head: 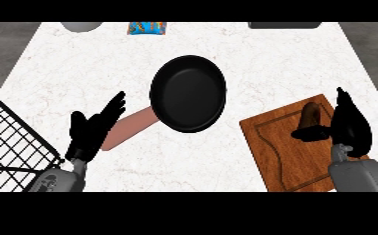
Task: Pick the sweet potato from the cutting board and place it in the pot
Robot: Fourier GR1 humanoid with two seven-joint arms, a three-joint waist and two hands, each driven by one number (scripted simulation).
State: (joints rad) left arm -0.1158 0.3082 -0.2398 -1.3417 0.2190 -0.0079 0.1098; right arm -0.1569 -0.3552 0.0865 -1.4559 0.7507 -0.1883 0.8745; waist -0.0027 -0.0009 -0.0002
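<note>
Down at the lower edge, the right hand (347,126) sits over the cutting board (284,151) at lower right, thumb reaching left against the sweet potato (311,115), fingers pointing up the frame beside it; a closed grasp isn't clear, so I can't tell. The sweet potato lies on the board's upper part. Lower left, the left hand (92,129) is released, fingers spread, beside a wire rack (22,144). Centre frame: the black pot (188,93), its pinkish handle (129,126) angling toward that left hand.

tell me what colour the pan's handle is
Pinkish tan, unlike the black pan; the handle shows best in the head view, sticking out to the pan's lower left.
</note>
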